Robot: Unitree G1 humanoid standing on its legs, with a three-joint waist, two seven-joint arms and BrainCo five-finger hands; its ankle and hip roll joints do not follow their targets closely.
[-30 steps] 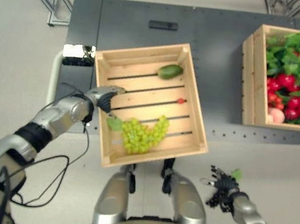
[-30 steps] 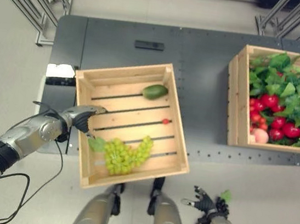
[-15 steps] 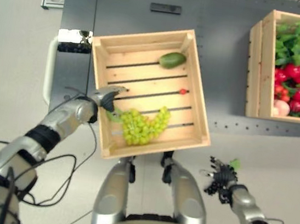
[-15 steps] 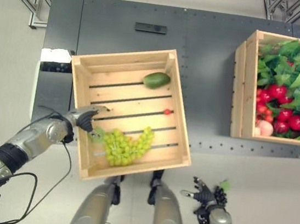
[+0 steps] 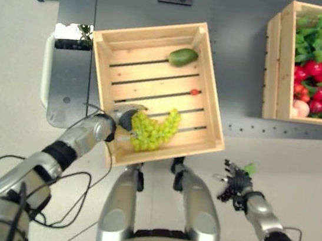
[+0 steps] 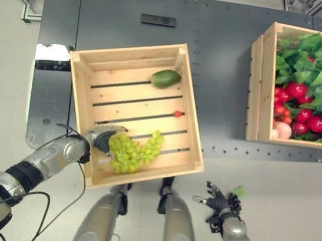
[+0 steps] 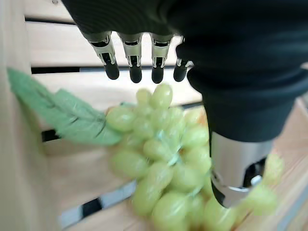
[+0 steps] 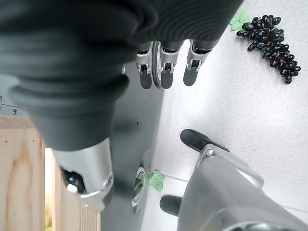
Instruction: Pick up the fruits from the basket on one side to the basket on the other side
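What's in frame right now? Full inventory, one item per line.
Table: one, dark grey, under both crates.
Near crate: one, pale wood, angled at the table's front edge.
Green grapes: one bunch, in the near crate's front part.
Green fruit: one, oval, near crate's far side.
Small red fruit: one, mid-crate.
Far crate: one, pale wood, table's right, holding red fruit and green leaves.
Dark grapes: one bunch, on the floor.
Left robot hand: open, at the green grapes.
Right robot hand: open, at table height over the floor.
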